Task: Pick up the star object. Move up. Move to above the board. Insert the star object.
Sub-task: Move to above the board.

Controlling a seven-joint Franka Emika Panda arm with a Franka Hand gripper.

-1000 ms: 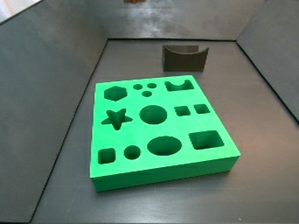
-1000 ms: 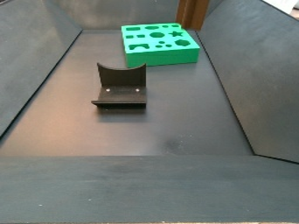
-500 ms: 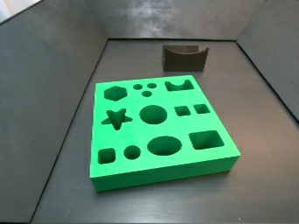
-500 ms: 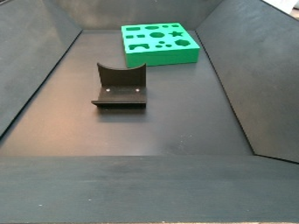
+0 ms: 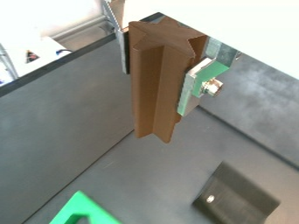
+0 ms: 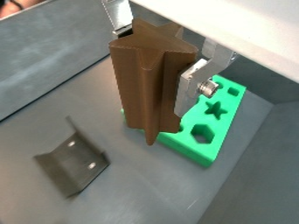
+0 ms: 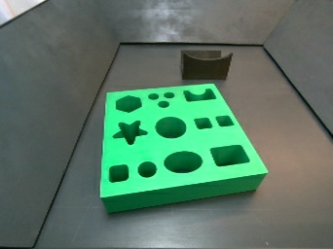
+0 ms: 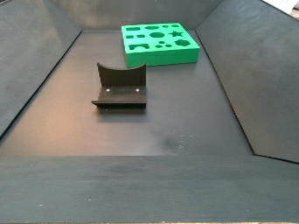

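1. The gripper showed only in the wrist views, well above the tabletop; neither side view caught it.
2. Its fingers were closed onto the star, one silver plate on each side, so the star was held between them.
3. The star hung upright from the gripper, a tall brown prism with ridged sides, its lower end clear of the tabletop in both wrist views.
4. The board lay below the gripper and off to one side; in a wrist view its star hole and hexagon hole showed just past the held star.
5. Only a green corner of the board reached into a wrist view.
6. The fixture stood on the tabletop below the gripper, on the other side of the star from the board, and apart from it.
7. In both side views the board lay flat with all its holes empty.
8. The fixture sat well apart from the board in both side views.
9. How far the star's lower end was above the board could not be told.
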